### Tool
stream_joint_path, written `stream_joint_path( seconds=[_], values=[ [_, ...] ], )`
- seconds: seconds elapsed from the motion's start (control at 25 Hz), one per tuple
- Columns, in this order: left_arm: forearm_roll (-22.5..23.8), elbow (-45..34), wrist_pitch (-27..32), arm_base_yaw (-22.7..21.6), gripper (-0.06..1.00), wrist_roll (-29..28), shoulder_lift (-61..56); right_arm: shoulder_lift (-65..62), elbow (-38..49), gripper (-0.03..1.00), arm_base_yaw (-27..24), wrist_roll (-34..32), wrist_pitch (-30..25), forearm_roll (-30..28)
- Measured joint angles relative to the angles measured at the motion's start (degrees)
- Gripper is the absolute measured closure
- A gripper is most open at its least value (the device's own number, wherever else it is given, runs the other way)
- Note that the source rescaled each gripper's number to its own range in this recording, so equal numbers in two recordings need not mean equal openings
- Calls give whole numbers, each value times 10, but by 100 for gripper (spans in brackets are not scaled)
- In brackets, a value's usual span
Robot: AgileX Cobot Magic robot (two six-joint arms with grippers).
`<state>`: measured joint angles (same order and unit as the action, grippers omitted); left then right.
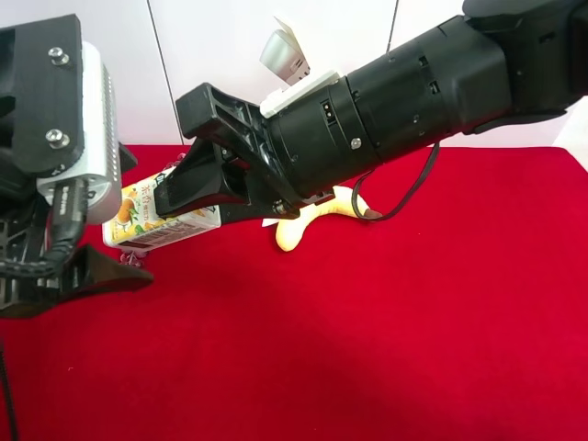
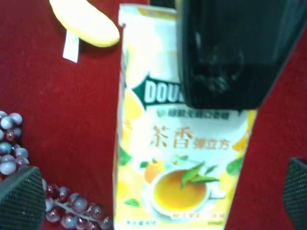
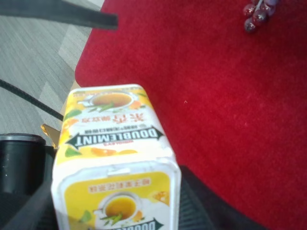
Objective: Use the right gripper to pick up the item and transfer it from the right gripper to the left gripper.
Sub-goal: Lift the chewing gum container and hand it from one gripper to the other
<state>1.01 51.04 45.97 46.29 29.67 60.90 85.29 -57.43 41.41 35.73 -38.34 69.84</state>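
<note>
**Right gripper.** The right gripper (image 1: 197, 163) ends the thick black cylindrical arm that enters the exterior high view from 2 o'clock. It is clenched on the item (image 1: 152, 219). One black finger (image 2: 230, 48) lies flat across the printed face of the carton, and the right wrist view shows the carton seated between the pads.

**Item.** The item is a white and yellow carton printed with a teacup picture and the word DOUBLEMINT. In the exterior high view it sits at 9 o'clock from frame centre, lying lengthwise. Its free end points toward 8 o'clock.

**Left gripper.** The left gripper (image 2: 156, 194) is released. Its two fingertips (image 2: 19, 199) stand wide apart, one on each side of the item's free end. Neither fingertip touches the carton. In the exterior high view this arm's silver-grey ribbed block (image 1: 96, 119) stands at 10 o'clock from the item.

**Bench.** The bench (image 1: 413, 349) is covered in red cloth. A plush banana (image 1: 308, 220) lies on it at 3 o'clock from the item. A purple grape bunch (image 2: 14, 143) lies on the cloth beside the carton.
</note>
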Motion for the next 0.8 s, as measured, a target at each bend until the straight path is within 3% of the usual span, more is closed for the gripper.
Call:
stream_joint_path(
  seconds=[0.4,0.48,0.52,0.64,0.8],
  values=[
    [-4,0,-27,0,9,19,12,0,0,96,0,2,0,26],
    [-5,0,-28,0,21,21,13,0,0,96,0,2,0,28],
    [-5,0,-29,0,32,21,13,0,0,96,0,2,0,28],
    [-10,0,-31,0,92,23,13,0,0,96,0,0,5,34],
    [-6,0,-33,1,93,26,13,0,0,96,0,0,8,39]
  ],
)
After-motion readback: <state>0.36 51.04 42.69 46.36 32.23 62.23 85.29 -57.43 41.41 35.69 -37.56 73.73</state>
